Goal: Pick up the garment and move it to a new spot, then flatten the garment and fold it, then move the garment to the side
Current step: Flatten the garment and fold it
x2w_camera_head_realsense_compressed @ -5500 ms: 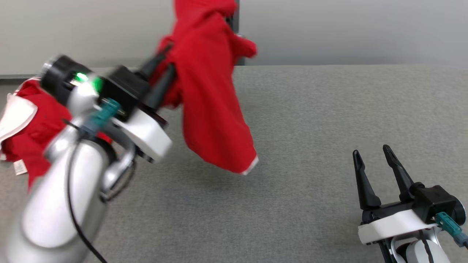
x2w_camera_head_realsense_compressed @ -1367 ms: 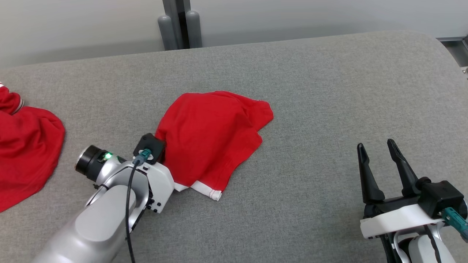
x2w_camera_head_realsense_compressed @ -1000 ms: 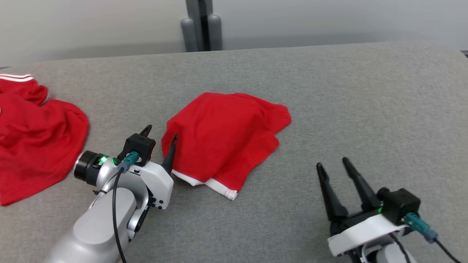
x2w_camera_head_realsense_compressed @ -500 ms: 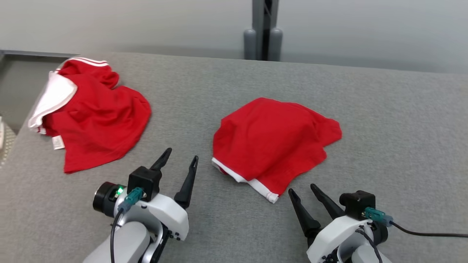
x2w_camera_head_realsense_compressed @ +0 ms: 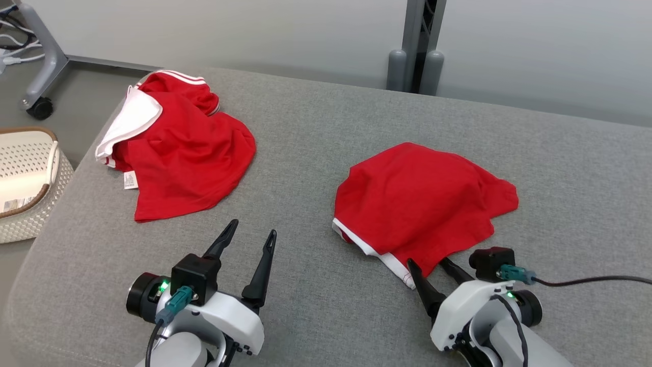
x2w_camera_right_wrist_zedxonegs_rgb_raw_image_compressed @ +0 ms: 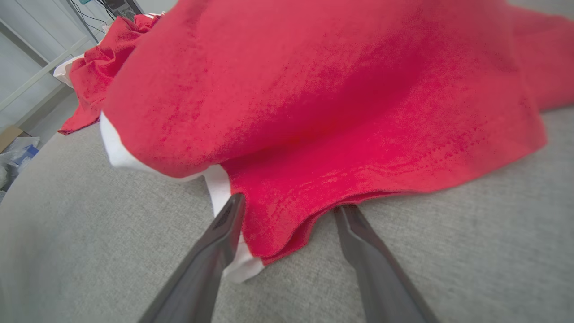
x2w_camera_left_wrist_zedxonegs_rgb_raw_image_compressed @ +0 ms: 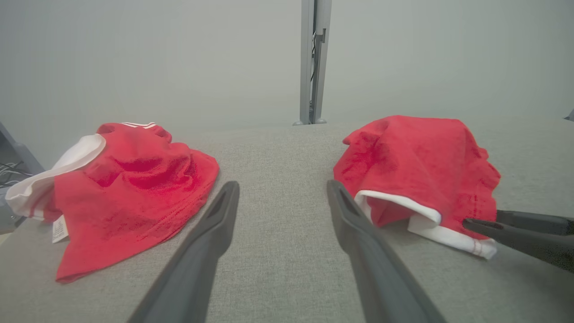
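Near edge of the desk [x2w_camera_head_realsense_compressed: 316, 306]: left pincer [x2w_camera_head_realsense_compressed: 253, 228] spread, empty. Right pincer [x2w_camera_head_realsense_compressed: 427, 265] also spread, fingers flanking the white-trimmed hem [x2w_camera_head_realsense_compressed: 374, 251] of the crumpled garment [x2w_camera_head_realsense_compressed: 423, 199], centre-right. Best bet: pinch a single layer at that corner, then draw it outward. Count: two red garments, the second garment [x2w_camera_head_realsense_compressed: 183, 153] at the far left corner; two pincers; one basket [x2w_camera_head_realsense_compressed: 25, 204] beyond the left edge.

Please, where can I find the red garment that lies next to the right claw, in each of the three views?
Head view: the garment lies right of centre, just beyond the right claw.
Left wrist view: the garment sits at the right.
Right wrist view: the garment spreads across the upper part, very close.
Shared landmark: the other red garment, to the left in every view.
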Tool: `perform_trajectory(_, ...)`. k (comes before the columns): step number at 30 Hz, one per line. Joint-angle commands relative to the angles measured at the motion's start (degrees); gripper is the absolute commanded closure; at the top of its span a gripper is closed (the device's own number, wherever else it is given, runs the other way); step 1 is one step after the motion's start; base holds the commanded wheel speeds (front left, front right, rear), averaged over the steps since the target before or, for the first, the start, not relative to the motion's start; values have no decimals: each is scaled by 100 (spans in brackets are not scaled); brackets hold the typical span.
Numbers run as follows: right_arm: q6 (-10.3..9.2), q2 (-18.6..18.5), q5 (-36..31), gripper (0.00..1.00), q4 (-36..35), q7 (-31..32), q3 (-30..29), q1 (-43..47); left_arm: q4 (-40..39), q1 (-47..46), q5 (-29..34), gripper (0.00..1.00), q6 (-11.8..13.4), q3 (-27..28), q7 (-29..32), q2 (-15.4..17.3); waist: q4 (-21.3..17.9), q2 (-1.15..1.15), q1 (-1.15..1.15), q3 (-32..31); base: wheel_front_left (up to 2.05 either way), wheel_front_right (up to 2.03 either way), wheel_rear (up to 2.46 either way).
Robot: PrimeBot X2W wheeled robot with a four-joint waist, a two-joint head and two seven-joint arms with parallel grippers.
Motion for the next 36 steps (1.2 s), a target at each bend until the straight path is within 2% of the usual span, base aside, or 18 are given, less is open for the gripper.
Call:
perform_trajectory(1, 6, -48, -15, 100, 691, -88, 364, -596, -127, 74, -32, 0, 36, 109, -27, 72, -138, 0, 0, 141, 0, 0, 0)
perform_trajectory(7, 5, -47, -148, 100, 871, -279, 204, -755, -180, 136, -102, 0, 5, 204, -30, 60, -404, 0, 0, 150, 0, 0, 0)
perform_trajectory(11, 5, -59, -406, 100, 981, -390, -168, -823, -212, 169, -120, 0, -7, 278, -30, 85, -651, 0, 0, 164, 0, 0, 0)
perform_trajectory(16, 5, -341, -738, 100, 829, -397, -636, -724, -234, 208, -162, 0, -49, 335, -31, 108, -952, 0, 0, 208, 0, 0, 0)
perform_trajectory(26, 4, -1041, -1173, 100, -341, 451, -1685, -87, -121, 66, -207, 0, -211, 236, 31, 37, -1337, 0, 0, 367, 0, 0, 0)
perform_trajectory(30, 4, -1021, -1490, 100, -922, 813, -2226, 223, 14, -24, -231, 0, -398, 93, 87, -71, -1399, 0, 0, 436, 0, 0, 0)
perform_trajectory(32, 4, -898, -1567, 100, -1206, 984, -2456, 361, 93, -85, -234, 0, -557, -39, 153, -143, -1424, 0, 0, 468, 0, 0, 0)
perform_trajectory(34, 4, -844, -1714, 56, -1431, 1154, -2610, 477, 176, -155, -231, 0, -722, -163, 225, -190, -1445, 0, 0, 498, 0, 0, 0)
perform_trajectory(35, 4, -805, -1775, 0, -1534, 1218, -2680, 527, 227, -187, -208, 0, -787, -226, 245, -220, -1457, 0, 0, 510, 0, 0, 0)
perform_trajectory(36, 4, -768, -1835, 0, -1647, 1273, -2735, 570, 265, -228, -178, 0, -867, -296, 278, -252, -1467, 0, 0, 521, 0, 0, 0)
